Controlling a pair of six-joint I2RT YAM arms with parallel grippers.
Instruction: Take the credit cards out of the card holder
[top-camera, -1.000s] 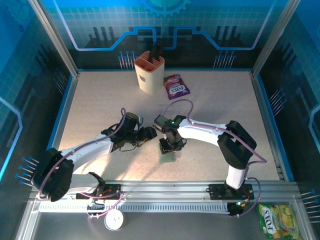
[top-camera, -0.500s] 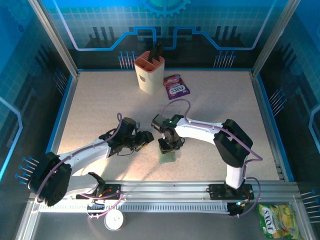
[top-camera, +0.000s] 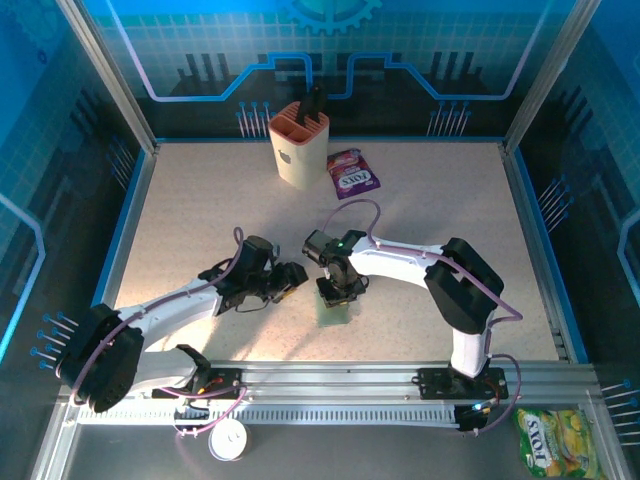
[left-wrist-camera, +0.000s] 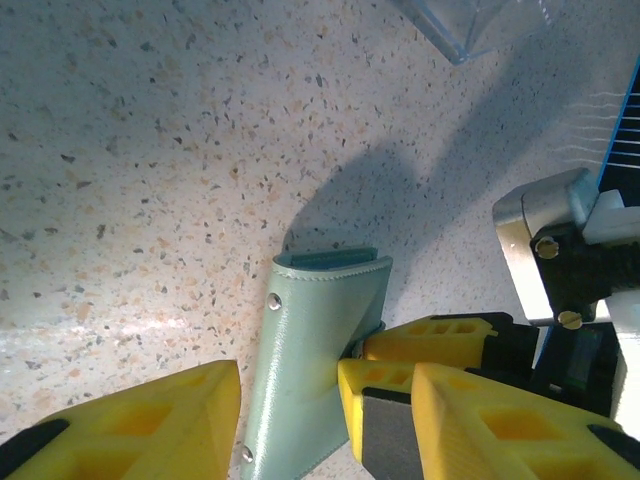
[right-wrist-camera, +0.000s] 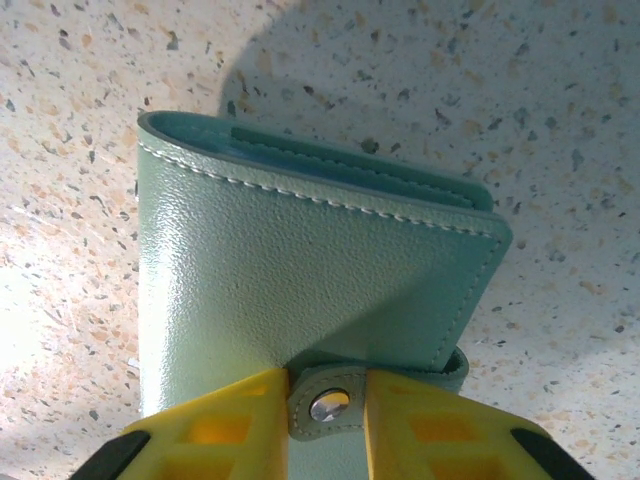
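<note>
As the tab (right-wrist-camera: 330, 402) of the card holder (right-wrist-camera: 300, 290) is pinched by the right end effector (right-wrist-camera: 328, 415), left end effector (left-wrist-camera: 325, 390) open, grip may be lost under pull.

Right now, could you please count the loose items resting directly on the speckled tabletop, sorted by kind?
card holder: 1
slotted cup: 1
candy packet: 1
clear plastic box: 1
Total: 4
</note>
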